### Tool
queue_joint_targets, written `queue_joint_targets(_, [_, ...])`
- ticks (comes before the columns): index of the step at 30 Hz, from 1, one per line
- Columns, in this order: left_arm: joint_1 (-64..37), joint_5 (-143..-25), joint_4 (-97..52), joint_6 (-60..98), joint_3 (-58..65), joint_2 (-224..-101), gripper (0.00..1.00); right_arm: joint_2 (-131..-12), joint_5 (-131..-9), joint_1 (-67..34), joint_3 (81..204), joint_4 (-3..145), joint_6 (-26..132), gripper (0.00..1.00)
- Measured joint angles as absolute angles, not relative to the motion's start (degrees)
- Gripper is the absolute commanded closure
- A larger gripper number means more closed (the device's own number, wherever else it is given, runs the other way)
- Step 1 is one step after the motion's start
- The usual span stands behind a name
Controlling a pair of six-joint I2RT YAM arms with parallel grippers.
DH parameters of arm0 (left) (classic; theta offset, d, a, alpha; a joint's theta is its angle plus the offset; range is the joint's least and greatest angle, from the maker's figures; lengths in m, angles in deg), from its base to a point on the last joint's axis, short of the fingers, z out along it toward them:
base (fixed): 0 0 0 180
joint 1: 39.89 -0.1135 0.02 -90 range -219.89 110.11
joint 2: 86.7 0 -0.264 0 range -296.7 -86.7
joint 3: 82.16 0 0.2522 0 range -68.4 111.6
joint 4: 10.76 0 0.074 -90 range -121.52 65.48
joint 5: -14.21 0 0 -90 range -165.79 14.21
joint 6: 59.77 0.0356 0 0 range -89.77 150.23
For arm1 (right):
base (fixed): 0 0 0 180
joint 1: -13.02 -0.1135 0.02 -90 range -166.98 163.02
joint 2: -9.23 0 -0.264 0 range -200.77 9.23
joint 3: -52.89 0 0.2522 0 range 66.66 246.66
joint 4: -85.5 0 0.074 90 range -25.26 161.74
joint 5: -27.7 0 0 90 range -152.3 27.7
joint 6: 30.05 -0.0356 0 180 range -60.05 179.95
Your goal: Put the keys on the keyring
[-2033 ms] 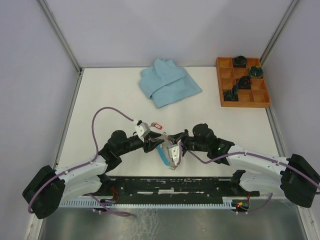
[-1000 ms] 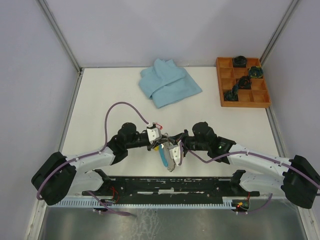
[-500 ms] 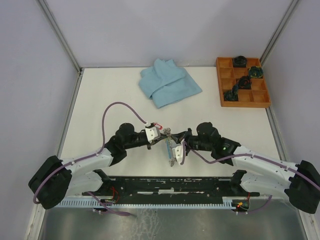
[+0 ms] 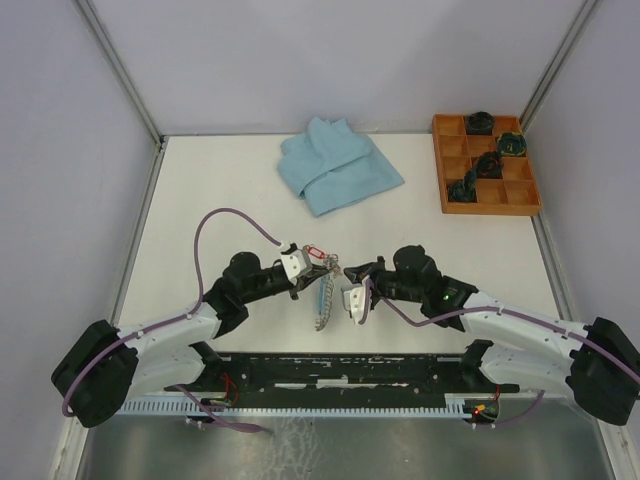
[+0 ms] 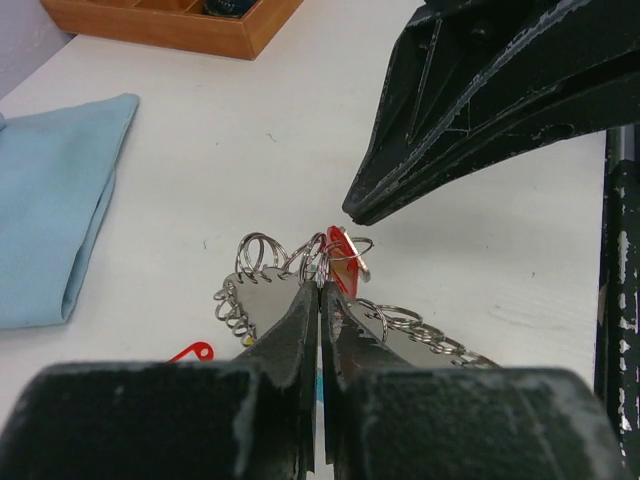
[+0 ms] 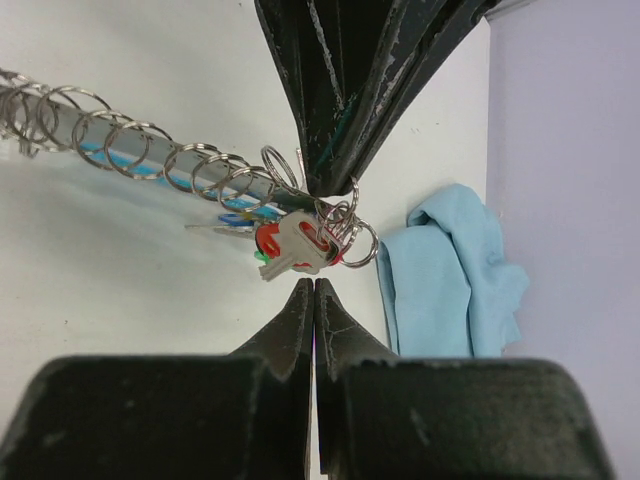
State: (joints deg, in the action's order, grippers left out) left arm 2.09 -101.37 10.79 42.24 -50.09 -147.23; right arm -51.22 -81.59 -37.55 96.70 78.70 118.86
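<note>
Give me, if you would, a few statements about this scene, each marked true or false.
1. The left end effector is shut on the keyring. True.
2. The right end effector grips the red-tagged key. False: it is shut on nothing, its tip just short of that key.
3. The blue cloth lies inside the wooden tray. False: it lies on the table, left of the tray.
4. Some compartments of the wooden tray hold dark objects. True.
</note>
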Motion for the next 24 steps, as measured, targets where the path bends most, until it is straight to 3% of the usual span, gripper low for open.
queue_joint_targets(4, [2.1,-101.3,11.6,41.7,-50.1,-147.3,0.97,-50.6,-81.5,-37.5,95.2,81.4,117.1,0.96])
queue_joint_targets(13, [2.1,-101.2,11.4,41.1,-50.1,-147.3,0.97,-49.0,-83.0,-37.5,94.0,85.6,114.5,0.74])
queue_joint_targets(24, [2.1,-101.1,11.2,41.1,-50.1,-147.3,0.97,-53.1,-86.7,-37.5,94.0,92.3,111.3,0.69])
